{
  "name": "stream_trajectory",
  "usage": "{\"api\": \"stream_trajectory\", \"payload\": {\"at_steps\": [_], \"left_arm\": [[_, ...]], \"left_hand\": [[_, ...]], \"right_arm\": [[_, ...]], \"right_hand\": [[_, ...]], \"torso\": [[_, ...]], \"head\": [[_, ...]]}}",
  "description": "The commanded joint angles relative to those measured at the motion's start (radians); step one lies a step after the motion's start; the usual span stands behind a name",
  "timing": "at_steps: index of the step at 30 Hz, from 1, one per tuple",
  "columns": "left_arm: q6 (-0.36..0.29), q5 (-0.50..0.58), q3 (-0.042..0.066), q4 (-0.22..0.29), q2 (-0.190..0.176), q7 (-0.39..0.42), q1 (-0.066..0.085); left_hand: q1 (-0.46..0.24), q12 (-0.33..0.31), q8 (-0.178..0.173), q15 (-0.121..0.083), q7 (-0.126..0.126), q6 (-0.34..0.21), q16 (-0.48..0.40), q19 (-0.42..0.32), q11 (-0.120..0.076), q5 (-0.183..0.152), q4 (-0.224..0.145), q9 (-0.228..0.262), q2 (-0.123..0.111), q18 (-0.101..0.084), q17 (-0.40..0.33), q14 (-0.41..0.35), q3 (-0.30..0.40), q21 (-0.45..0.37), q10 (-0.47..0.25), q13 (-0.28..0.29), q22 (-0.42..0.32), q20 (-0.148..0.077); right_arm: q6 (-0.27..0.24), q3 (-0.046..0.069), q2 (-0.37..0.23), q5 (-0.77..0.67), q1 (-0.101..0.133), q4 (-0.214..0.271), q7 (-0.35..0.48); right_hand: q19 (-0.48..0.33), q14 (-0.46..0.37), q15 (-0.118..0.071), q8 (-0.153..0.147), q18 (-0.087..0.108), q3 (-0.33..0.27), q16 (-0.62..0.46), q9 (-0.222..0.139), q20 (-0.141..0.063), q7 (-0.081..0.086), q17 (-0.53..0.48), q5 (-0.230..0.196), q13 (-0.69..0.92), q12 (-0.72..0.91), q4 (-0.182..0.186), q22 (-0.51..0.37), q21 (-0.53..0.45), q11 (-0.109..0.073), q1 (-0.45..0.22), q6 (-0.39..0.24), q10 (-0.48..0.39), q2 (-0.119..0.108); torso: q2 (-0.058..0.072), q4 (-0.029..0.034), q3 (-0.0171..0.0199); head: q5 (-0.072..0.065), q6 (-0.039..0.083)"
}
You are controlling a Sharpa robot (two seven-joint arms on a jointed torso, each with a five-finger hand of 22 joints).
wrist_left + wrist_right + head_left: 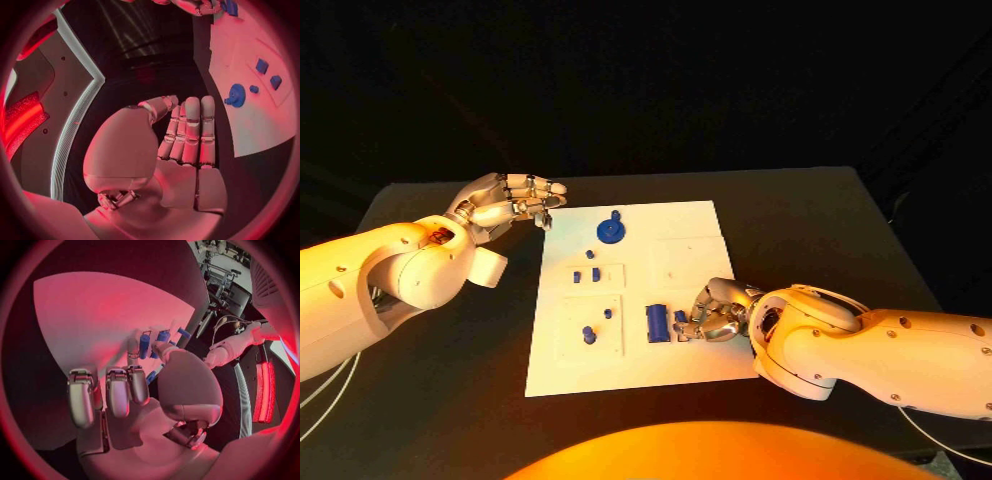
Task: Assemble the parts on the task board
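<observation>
The board lies flat in the middle of the black surface, and everything else is placed from it here.

The left robot hand hovers just off the board's far left corner, over the bare surface. Its fingers are straight and pressed side by side, as the left wrist view shows, and it holds nothing; it touches no part.

The right robot hand rests on the board near its front right area. Its fingers are curled down around a small blue part, which shows between the fingertips; in the right wrist view a blue piece sits between thumb and fingers. Whether the part is actually pinched or only touched cannot be told for certain, though the fingers close round it.

Just left of that hand, a dark blue block stands on the board. Farther left, two small blue pieces sit in a raised square panel. Toward the board's far edge, a round blue disc lies near the middle, with three little blue pegs between the disc and the panel.
</observation>
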Motion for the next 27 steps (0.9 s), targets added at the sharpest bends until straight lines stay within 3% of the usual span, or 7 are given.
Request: {"api": "stream_trajectory", "payload": {"at_steps": [1,27], "left_arm": [[0.007,0.006,0.001,0.002,0.001,0.006,0.0],[0.006,0.006,0.0,0.0,0.0,0.005,0.0]], "left_hand": [[-0.003,0.005,0.006,0.001,-0.001,-0.007,-0.001,-0.007,-0.001,0.006,0.0,-0.001,0.01,0.016,-0.001,-0.009,0.008,0.004,-0.005,-0.002,0.001,-0.001],[-0.005,0.007,0.007,0.001,-0.001,-0.008,-0.001,-0.008,-0.001,0.006,0.0,-0.002,0.011,0.016,-0.001,-0.009,0.012,0.006,-0.006,-0.002,0.002,-0.001]], "right_arm": [[0.012,0.0,0.001,-0.015,-0.001,0.003,0.002],[-0.006,0.0,-0.027,-0.052,0.0,0.032,0.005]], "right_hand": [[0.103,0.098,0.0,-0.003,-0.014,-0.006,0.0,-0.001,-0.003,0.0,0.234,0.007,0.208,-0.001,-0.002,0.263,0.005,-0.002,-0.006,0.008,0.058,0.002],[0.103,0.099,0.0,-0.003,-0.014,-0.023,0.001,-0.002,-0.003,-0.001,0.236,0.0,0.209,0.0,-0.002,0.263,0.005,-0.002,-0.022,0.008,0.059,-0.002]], "torso": [[0.001,0.0003,-0.0001],[0.0,-0.0005,-0.0001]], "head": [[0.0,0.0],[0.007,-0.001]]}}
